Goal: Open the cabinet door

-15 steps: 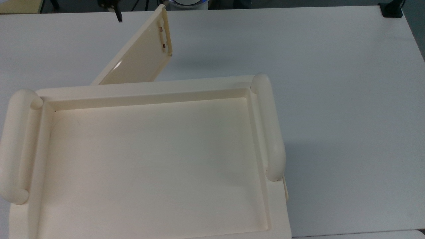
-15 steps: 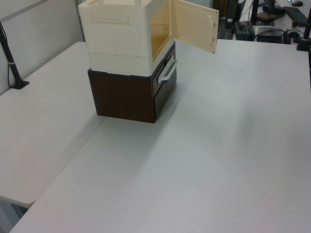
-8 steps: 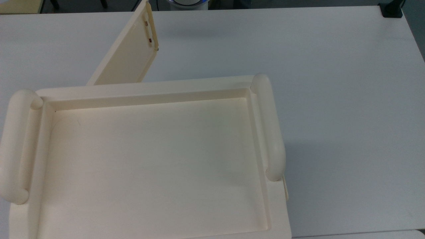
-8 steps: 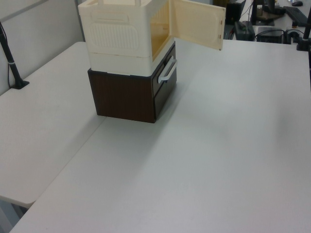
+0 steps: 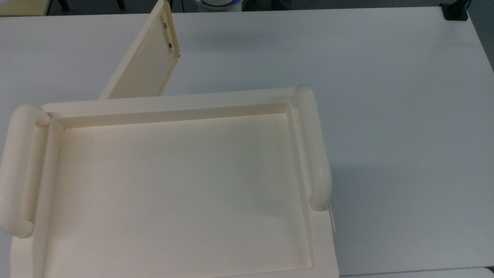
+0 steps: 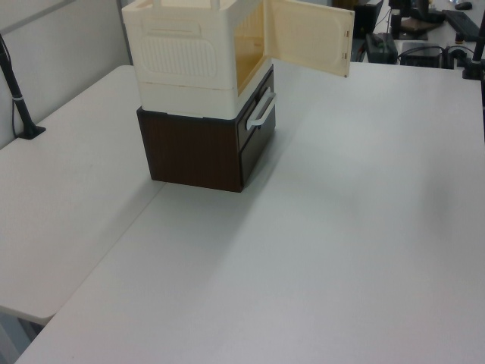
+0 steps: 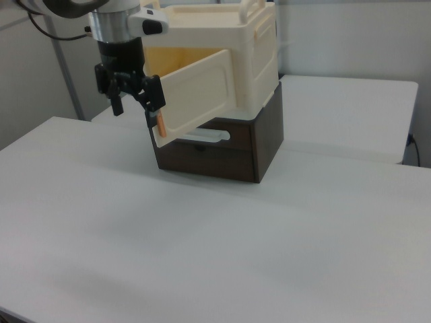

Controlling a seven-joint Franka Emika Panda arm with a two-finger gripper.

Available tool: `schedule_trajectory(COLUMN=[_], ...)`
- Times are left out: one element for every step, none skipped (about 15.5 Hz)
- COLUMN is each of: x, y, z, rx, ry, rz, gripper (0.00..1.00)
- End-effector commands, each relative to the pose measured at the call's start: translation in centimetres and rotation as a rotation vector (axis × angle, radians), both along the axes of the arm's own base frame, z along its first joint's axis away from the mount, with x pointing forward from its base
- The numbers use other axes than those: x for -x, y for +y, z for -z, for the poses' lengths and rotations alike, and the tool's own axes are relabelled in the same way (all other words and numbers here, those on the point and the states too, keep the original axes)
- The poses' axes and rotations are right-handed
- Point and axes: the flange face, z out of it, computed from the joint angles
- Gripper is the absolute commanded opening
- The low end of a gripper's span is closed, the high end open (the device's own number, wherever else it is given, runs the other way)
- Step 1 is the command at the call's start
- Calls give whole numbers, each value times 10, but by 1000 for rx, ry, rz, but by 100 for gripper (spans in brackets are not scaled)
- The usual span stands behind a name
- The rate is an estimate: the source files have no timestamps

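Note:
The cabinet door (image 5: 146, 58) is a flat cream panel standing swung out at an angle from the cream cabinet (image 6: 189, 61). Its slim handle and brown fittings (image 5: 166, 36) sit near the free edge. The left view shows the door (image 6: 307, 34) held out to the right of the cabinet's open front. In the right view the door (image 7: 195, 94) angles towards my gripper (image 7: 133, 111). The gripper hangs just left of the door's free edge, open, with nothing between its fingers. One finger (image 7: 151, 97) is close to the door's edge.
The cabinet sits on a dark brown drawer unit (image 6: 201, 152) with a white bar handle (image 6: 261, 112). Its recessed top (image 5: 173, 185) has thick tube handles (image 5: 312, 154) on both sides. Black clamps stand at the table edges (image 5: 455, 11) (image 6: 19, 98). White tabletop (image 6: 341, 243) spreads around the cabinet.
The door has swung wider open, its free edge moving to the top view's left. The dark finger seen at the top view's upper edge one second ago has left that view.

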Motion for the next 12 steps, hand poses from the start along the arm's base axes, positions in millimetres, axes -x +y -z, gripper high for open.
schedule_trajectory(x=[-17,-22,-26,-29,-31,-33,-34,-38,-39,-41,-40,-40], y=[11,11,13,16,15,15,15,15,15,14,14,13], z=[15,20,24,25,27,29,31,35,31,32,32,31], rx=[22,23,26,27,29,31,31,34,36,37,37,36], ry=[-16,-6,-6,-14,-17,-14,-12,-3,-13,-12,-11,-9], rz=[54,57,57,55,56,56,57,55,53,52,49,50], gripper=[100,100,100,100,100,100,100,100,100,100,100,100])
